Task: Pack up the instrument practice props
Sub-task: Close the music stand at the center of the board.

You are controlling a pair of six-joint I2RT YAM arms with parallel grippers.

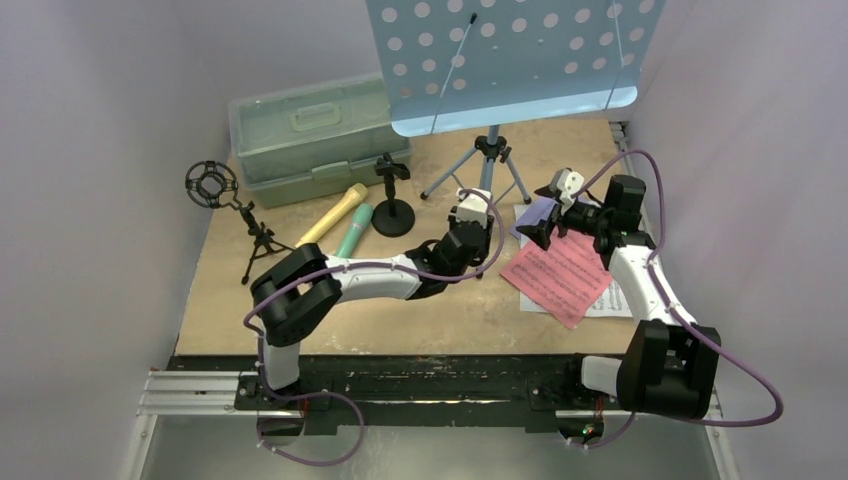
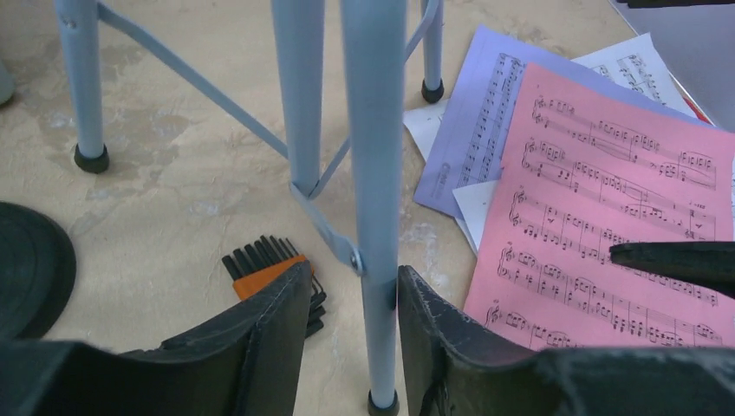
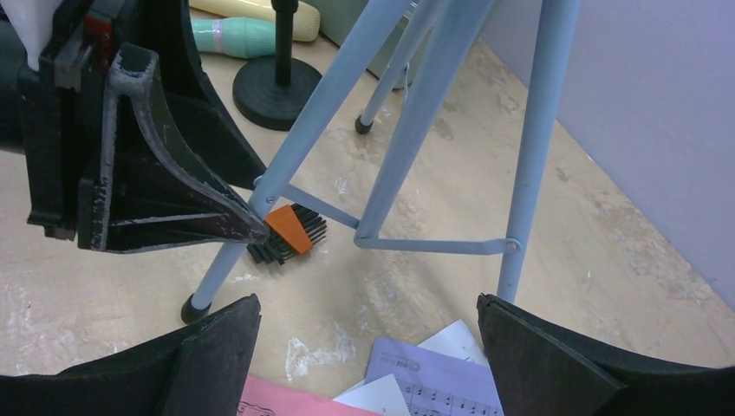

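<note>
The light-blue perforated music rack [image 1: 510,60] stands on its tripod legs [image 1: 490,165] at the back. My left gripper [image 2: 354,312] is open around one leg [image 2: 373,173], which touches the right finger with a gap to the left finger. My right gripper [image 3: 368,347] is wide open and empty above the purple sheet [image 3: 433,381], the red sheet [image 1: 560,275] and the white sheet [image 1: 610,300]. The tan microphone [image 1: 333,213] and teal microphone [image 1: 354,230] lie beside the round-base holder [image 1: 392,215]. The ring-top tripod holder [image 1: 215,185] stands at the left.
The pale green case [image 1: 310,135] sits shut at the back left. An orange-and-black hex key set [image 2: 264,269] lies on the table under the rack's legs. Walls close in on both sides.
</note>
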